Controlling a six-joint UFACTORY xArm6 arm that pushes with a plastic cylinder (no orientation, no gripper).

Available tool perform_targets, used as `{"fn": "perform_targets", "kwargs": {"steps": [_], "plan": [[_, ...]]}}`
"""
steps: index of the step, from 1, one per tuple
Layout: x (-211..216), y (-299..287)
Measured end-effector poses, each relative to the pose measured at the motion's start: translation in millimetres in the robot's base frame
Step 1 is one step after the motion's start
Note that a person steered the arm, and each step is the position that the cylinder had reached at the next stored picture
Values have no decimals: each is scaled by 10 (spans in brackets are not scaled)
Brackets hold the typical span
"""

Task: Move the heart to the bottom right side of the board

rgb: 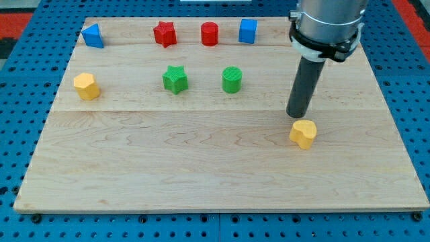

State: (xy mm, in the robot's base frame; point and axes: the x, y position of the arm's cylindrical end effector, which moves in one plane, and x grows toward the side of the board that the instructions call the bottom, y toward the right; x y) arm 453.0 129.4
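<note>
Eight blocks lie on the board [201,181]. Yellow heart [303,134] sits right of centre, roughly halfway down; my tip [296,117], a bare rod holding nothing, stands just beside it at 11 o'clock. Judged remaining: a push toward 5 o'clock into the corner.

Bright, even light; soft short shadows; sharp focus throughout.

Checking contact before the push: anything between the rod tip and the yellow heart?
Nothing. In the camera view my tip sits just above the yellow heart, toward the view's top, with only a sliver of bare board between; contact can't be confirmed.
</note>
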Motion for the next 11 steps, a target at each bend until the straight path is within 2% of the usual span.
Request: {"fn": "perform_targets", "kwargs": {"steps": [2, 3, 5, 6, 7, 8, 9, 10, 11], "plan": [[373, -388], [793, 93], [-202, 369], [247, 652], [223, 451], [24, 495], [411, 302], [384, 284], [-512, 305]]}}
